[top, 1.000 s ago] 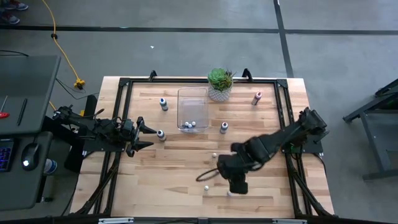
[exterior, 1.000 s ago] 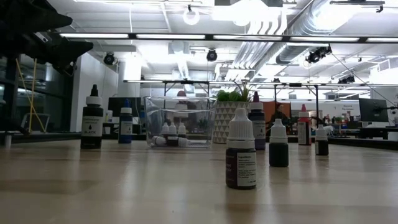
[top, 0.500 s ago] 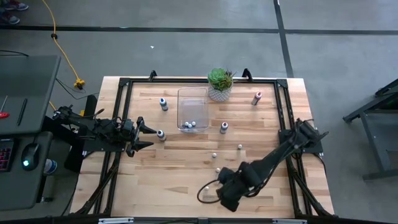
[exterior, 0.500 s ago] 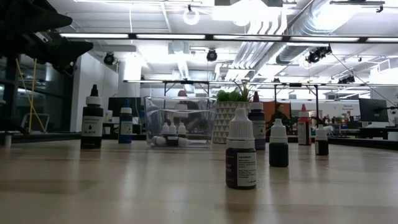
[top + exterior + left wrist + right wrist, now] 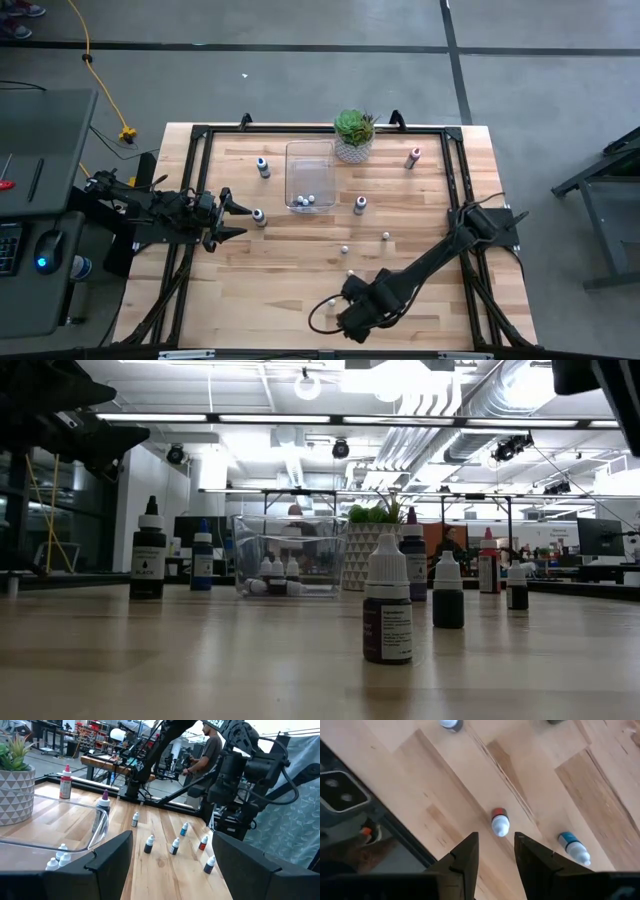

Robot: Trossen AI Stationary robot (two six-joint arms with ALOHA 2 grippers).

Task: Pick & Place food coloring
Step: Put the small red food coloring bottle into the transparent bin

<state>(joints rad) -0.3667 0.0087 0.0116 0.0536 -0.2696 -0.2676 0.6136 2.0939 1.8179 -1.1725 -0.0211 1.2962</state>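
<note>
Small food coloring bottles stand scattered on the wooden table, among them one near the front edge and one farther in. My right gripper points down, open, over the front edge. Just ahead of its fingertips a red-banded, white-capped bottle stands upright, untouched. A blue-banded bottle is beside it. Three more bottles lie in the clear bin. My left gripper waits at the table's left side, open and level, near another bottle.
A succulent in a white pot stands at the far edge beside the bin. A red bottle and a blue one stand at the back. A black frame rims the table. People show beyond the table.
My right gripper has sunk and swung toward the table's near edge and leftward, with the arm stretching out low across the front right of the table. The bottles have kept their places. The left arm has kept still.
</note>
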